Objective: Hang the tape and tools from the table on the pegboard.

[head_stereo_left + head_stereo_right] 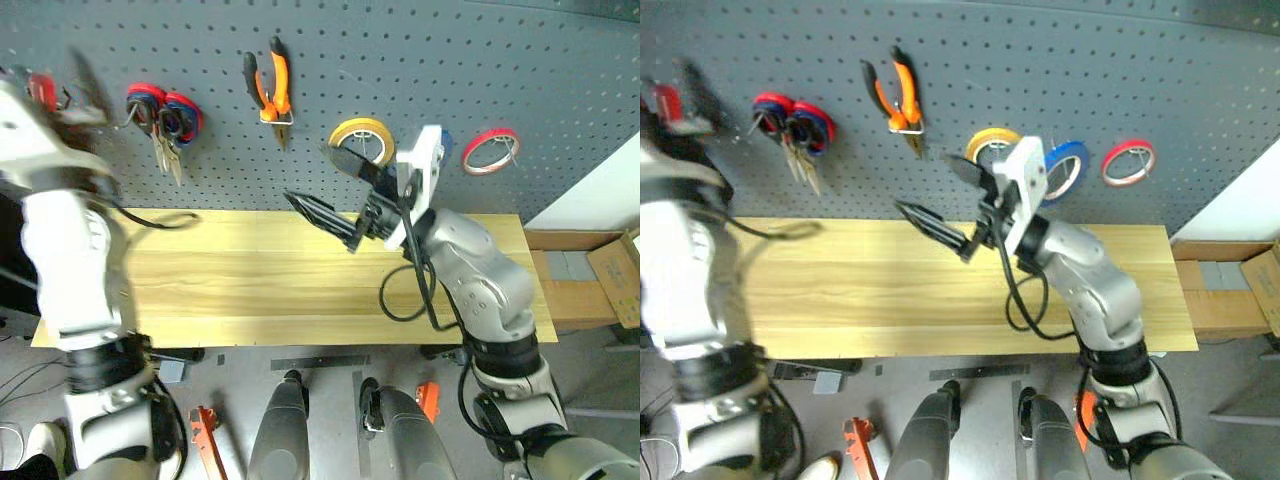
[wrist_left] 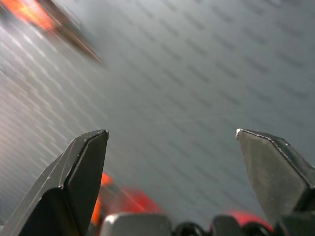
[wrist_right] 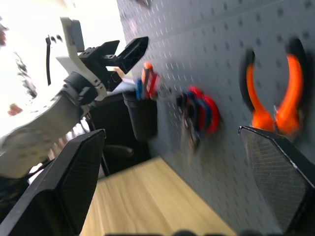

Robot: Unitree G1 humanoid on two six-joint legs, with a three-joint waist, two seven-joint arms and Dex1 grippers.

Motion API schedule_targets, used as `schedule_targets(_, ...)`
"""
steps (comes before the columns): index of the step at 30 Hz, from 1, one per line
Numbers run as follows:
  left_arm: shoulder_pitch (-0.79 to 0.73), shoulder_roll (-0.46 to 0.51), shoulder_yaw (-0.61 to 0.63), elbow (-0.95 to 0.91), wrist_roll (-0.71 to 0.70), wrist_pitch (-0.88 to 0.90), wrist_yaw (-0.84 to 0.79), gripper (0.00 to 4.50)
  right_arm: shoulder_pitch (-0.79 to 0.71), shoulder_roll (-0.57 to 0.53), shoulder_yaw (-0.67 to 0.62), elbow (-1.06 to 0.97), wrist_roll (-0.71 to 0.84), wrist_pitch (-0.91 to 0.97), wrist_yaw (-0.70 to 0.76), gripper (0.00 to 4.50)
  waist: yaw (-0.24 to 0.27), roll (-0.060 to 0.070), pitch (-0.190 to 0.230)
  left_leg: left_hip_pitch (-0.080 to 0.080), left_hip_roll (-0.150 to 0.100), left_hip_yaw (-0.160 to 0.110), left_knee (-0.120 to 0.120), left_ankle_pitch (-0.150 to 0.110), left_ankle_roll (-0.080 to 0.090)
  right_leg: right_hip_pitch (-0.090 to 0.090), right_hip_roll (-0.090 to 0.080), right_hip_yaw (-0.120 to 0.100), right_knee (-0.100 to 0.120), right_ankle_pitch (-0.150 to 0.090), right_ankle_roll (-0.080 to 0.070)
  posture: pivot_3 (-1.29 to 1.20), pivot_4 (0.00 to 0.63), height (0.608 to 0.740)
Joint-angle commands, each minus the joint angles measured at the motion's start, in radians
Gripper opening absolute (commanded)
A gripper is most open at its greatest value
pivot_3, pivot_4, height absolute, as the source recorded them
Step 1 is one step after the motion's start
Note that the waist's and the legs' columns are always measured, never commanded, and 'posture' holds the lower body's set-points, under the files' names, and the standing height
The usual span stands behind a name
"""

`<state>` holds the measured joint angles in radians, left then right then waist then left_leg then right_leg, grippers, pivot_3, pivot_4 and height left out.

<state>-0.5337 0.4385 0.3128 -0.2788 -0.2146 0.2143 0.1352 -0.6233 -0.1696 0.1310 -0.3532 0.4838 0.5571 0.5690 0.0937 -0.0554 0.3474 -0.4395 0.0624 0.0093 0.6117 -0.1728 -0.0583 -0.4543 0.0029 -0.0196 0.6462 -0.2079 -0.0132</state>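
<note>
The pegboard (image 1: 1140, 70) fills the wall behind the table (image 1: 890, 300). The blue tape (image 1: 1068, 168) hangs on the pegboard, between the yellow roll (image 1: 985, 140) and the red roll (image 1: 1128, 162). In the right eye view you see most of its ring. In the left eye view the right arm's white wrist part hides nearly all of it.

The pliers (image 1: 270, 88) hang on the pegboard too, handles up, above the table's back edge. The right wrist view shows them close up, w/ the red-and-blue scissors (image 3: 199, 115) hanging next to them. That view also shows a black cup (image 3: 141, 114) on the pegboard w/ small tools in it, too blurry to name.

The right gripper (image 1: 325, 185) is up in front of the pegboard, over the table's back edge, just below the yellow roll. Its 2 fingers are spread wide & hold nothing.

The left gripper (image 3: 129, 51) is high by the pegboard's left end, near the black cup. The left wrist view shows its fingers (image 2: 81, 169) wide apart, nothing between them.

A black cable (image 1: 160, 220) lies on the table's back left part.
</note>
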Motion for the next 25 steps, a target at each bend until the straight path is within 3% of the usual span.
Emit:
schedule_targets(1,0.076,-0.108,-0.114,-0.109,-0.044,0.108,-0.020,4.46,0.089,-0.033,0.003,-0.088,-0.095,-0.006,-0.106,4.50,0.002,-0.001,-0.016,-0.001,0.000,0.000,0.000,0.000,0.000,0.000,0.000,0.000,0.000,0.000,0.000,0.19,0.202,0.740)
schedule_targets(6,0.167,-0.281,-0.175,-0.035,-0.067,0.237,0.010,4.46,0.188,-0.051,0.016,-0.017,-0.285,-0.043,-0.273,4.50,-0.006,-0.002,-0.061,0.001,0.000,0.001,0.001,0.000,0.000,0.000,0.004,0.001,-0.001,0.000,0.000,0.17,0.137,0.740)
schedule_targets(10,0.224,-0.337,-0.188,0.070,-0.061,0.258,-0.017,4.46,0.223,-0.030,0.005,0.092,-0.374,-0.051,-0.372,4.50,-0.021,-0.001,-0.109,0.006,0.002,0.001,0.001,0.000,0.000,0.003,0.010,0.002,-0.001,0.001,-0.001,0.16,0.083,0.740)
schedule_targets(20,0.246,-0.322,-0.177,0.242,0.025,0.249,-0.015,4.46,0.259,0.016,-0.056,0.335,-0.444,-0.167,-0.474,4.50,-0.033,-0.001,-0.212,0.013,0.001,0.001,0.003,0.001,0.003,0.013,0.013,0.002,-0.002,0.003,-0.002,0.16,0.010,0.740)
schedule_targets(25,0.218,-0.288,-0.203,0.289,0.041,0.265,-0.078,4.46,0.242,0.050,-0.067,0.400,-0.444,-0.193,-0.496,4.50,-0.039,-0.001,-0.231,0.022,0.001,0.002,0.002,0.001,0.003,0.020,0.013,0.002,-0.002,0.003,-0.002,0.17,0.000,0.740)
